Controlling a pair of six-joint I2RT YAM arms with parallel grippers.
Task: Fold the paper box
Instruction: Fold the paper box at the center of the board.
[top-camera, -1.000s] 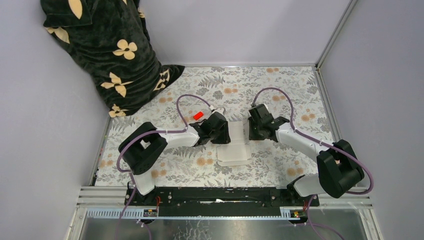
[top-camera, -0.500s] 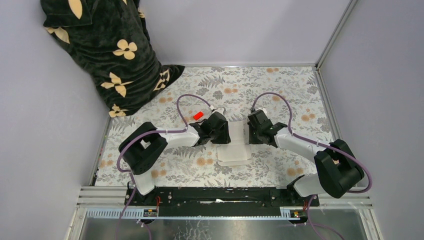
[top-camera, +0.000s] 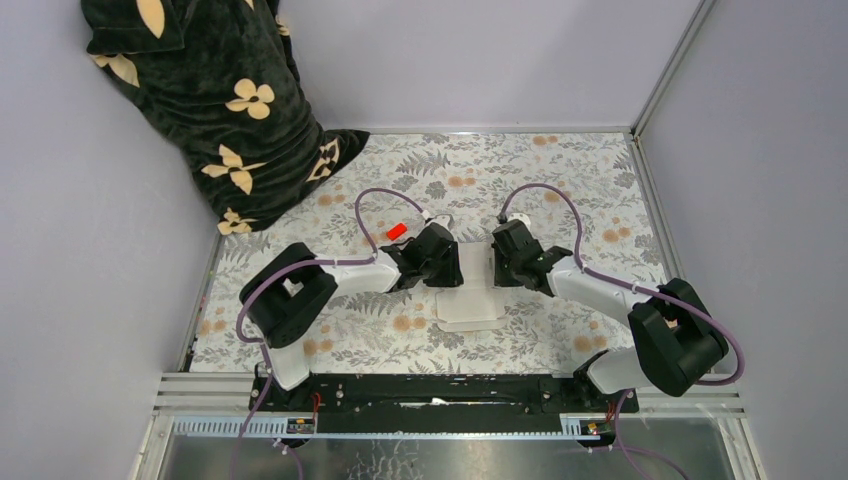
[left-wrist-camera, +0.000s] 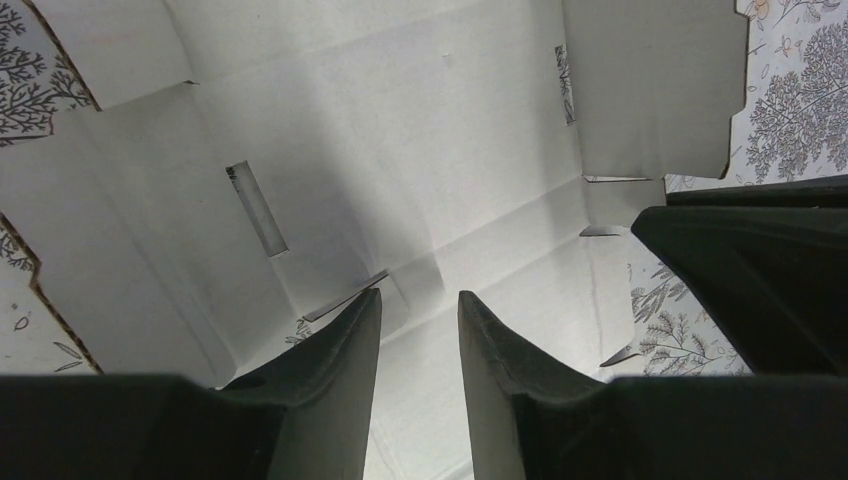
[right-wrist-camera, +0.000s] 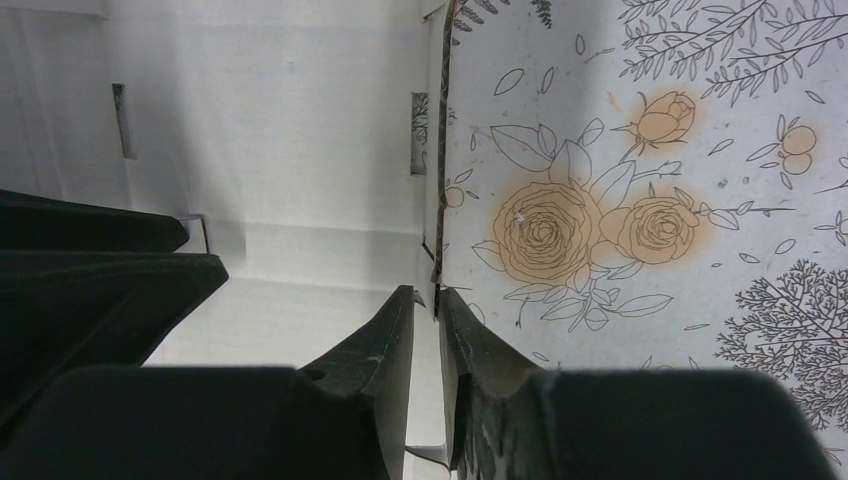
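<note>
From above, the paper box (top-camera: 470, 305) lies near the middle of the table (top-camera: 480, 170). It is a white cut sheet, only partly folded, and its far part is hidden under the arms. The left tool (top-camera: 443, 262) sits at the sheet's 10 o'clock and the right tool (top-camera: 503, 262) at its 2 o'clock, facing each other. How far either is open cannot be told from this view. A small red rectangle (top-camera: 396, 231) lies on the table at 10 o'clock of the left tool, apart from the box. A dark flowered blanket (top-camera: 200, 100) is heaped in the table's 10 o'clock corner.

In the left wrist view, the sheet's panels rise around a flat base into a shallow hollow, with walls toward 9, 12 and 2 o'clock. A slot is cut in the 9 o'clock wall. The left tool's fingers (left-wrist-camera: 335, 350) point into this hollow. They are partly open, with white cardboard showing through the gap, and they clamp nothing that can be seen. I cannot tell whether the tips touch the base. The right tool's black body shows at 4 o'clock.

In the right wrist view, the right tool's fingers (right-wrist-camera: 385, 340) are nearly closed. A raised panel, seen edge-on, runs straight into the thin gap between them, so the tool pinches the box's side panel. White cardboard lies at 10 o'clock, patterned table at 2 o'clock, and the left tool's dark body at 9 o'clock.
</note>
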